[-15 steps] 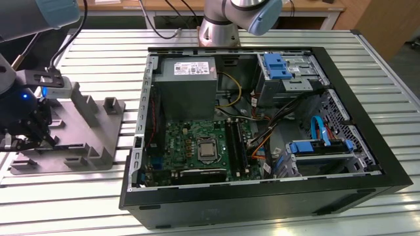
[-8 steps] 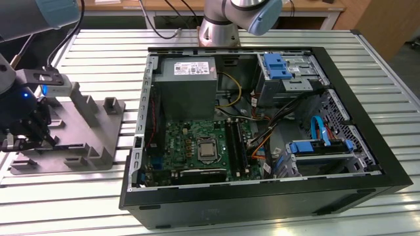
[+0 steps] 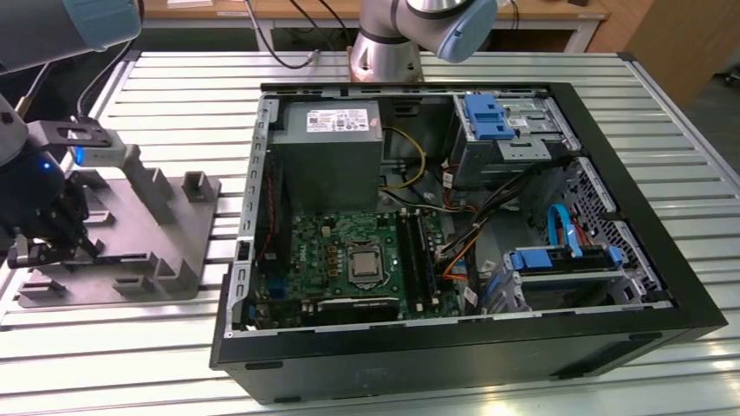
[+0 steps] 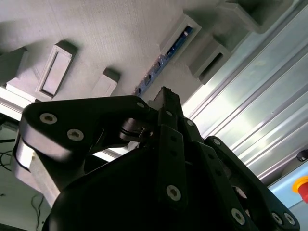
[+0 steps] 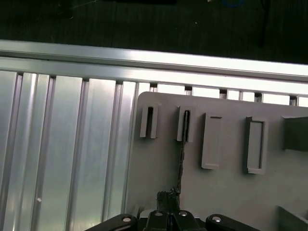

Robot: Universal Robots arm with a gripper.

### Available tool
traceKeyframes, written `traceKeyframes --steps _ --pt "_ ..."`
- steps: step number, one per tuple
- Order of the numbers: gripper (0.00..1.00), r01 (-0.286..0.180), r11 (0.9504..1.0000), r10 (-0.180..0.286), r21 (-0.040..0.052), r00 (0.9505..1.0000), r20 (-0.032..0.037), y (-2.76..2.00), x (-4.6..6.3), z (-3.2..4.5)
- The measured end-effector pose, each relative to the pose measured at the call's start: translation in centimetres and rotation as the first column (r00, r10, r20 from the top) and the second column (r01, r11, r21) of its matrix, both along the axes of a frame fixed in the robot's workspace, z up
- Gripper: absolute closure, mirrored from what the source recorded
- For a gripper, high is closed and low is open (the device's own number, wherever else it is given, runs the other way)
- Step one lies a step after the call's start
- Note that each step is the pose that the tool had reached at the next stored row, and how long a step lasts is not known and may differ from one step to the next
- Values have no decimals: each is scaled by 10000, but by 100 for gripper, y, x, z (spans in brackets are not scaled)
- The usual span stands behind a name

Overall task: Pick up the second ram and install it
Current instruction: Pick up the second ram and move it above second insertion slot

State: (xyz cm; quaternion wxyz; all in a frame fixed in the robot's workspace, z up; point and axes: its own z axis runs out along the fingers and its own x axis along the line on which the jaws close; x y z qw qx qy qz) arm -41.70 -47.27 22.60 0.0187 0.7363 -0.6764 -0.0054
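**Ram runs straight out from the fingertips**

In both wrist views the second ram (image 4: pixel 161 60) (image 5: pixel 182 154) stands on edge in the grey fixture plate (image 5: pixel 226 192). Its long axis points away from the gripper (image 4: pixel 166 96) (image 5: pixel 168 196), and its far end sits in a slot. The fingers look drawn together, pinching its near end. At the exterior view's left the arm reaches low over the plate.

Fixture blocks (image 5: pixel 210 142) close, open table (image 5: pixel 62 144) beyond
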Motion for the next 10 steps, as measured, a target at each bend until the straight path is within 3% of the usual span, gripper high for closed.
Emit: traceKeyframes --steps 6,10 --pt "90 -455 9990 455 0 9990 0 0 0 0" --pt "90 -503 9987 503 0 9987 0 0 0 0"
